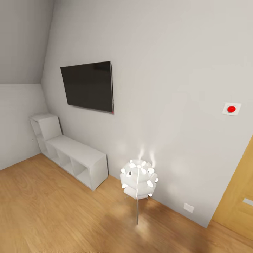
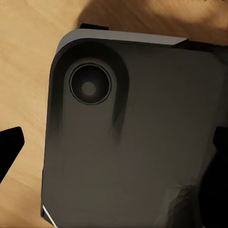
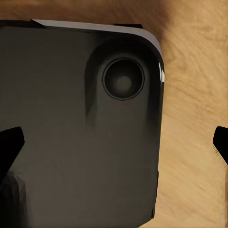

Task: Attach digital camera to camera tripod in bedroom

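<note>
White wall [image 1: 168, 63] dominates the head view, wood floor [image 1: 52, 218] below it. On the wall: black TV [image 1: 88, 86]; white cubby shelf [image 1: 70, 154] below the TV; white tube-cluster lamp [image 1: 138, 179] right of the shelf; red button plate [image 1: 231, 109] far right of the TV. Wrist views: dark robot base [image 2: 137, 142] over floor. Left fingers [image 2: 9, 147] and right fingers [image 3: 9, 147] are spread, holding nothing. Digital camera location: cannot tell.

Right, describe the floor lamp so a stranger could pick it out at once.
Start at the black television on the white wall, then drop down past the low white cubby shelf to the wood floor. Just beyond the shelf's near end stands the floor lamp. It alone glows: a ball of white tubes on thin legs.
</note>
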`<state>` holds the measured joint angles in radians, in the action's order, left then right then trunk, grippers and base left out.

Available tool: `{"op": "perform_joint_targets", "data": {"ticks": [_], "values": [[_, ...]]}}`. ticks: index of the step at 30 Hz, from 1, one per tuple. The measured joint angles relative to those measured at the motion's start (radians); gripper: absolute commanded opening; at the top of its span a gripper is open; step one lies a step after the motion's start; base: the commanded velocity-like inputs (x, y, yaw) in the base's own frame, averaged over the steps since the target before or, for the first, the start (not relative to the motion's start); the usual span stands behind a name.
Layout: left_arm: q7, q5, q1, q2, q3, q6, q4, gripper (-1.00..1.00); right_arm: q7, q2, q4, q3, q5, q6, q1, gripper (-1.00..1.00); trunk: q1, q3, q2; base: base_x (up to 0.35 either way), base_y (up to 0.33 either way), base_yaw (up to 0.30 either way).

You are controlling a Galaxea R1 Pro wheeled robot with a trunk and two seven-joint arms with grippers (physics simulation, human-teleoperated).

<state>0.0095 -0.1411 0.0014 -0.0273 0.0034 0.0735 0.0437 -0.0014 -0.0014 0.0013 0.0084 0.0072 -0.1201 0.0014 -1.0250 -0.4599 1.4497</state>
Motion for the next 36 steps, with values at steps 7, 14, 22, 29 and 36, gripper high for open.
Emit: {"op": "perform_joint_targets", "data": {"ticks": [7, 14, 22, 29, 36], "values": [[0.000, 0.000, 0.000, 0.000, 0.000, 0.000, 0.000, 1.00, 0.000, 0.000, 0.000, -0.001, 0.000, 0.000, 0.000, 1.00, 0.000, 0.003, 0.000, 0.000, 0.000, 0.215], [0.000, 0.000, 0.000, 0.000, 0.000, 0.000, 0.000, 1.00, 0.000, -0.001, 0.000, -0.002, -0.002, -0.003, 0.000, 1.00, 0.000, 0.003, 0.000, 0.000, 0.000, 0.054], [-0.001, 0.000, 0.000, 0.000, 0.000, 0.000, 0.000, 1.00, 0.000, -0.007, 0.000, -0.003, -0.001, -0.005, 0.000, 1.00, 0.000, 0.003, 0.000, 0.000, 0.000, 0.005], [-0.001, 0.001, 0.000, 0.000, -0.001, 0.000, 0.001, 1.00, 0.000, -0.006, 0.000, -0.004, 0.000, -0.005, 0.000, 1.00, 0.000, 0.003, 0.000, 0.000, 0.000, 0.000], [0.001, 0.002, 0.000, 0.016, -0.002, -0.005, 0.059, 1.00, 0.000, -0.006, -0.028, -0.011, -0.001, -0.006, 0.000, 1.00, 0.000, 0.004, 0.000, 0.000, 0.000, 0.000]]}}
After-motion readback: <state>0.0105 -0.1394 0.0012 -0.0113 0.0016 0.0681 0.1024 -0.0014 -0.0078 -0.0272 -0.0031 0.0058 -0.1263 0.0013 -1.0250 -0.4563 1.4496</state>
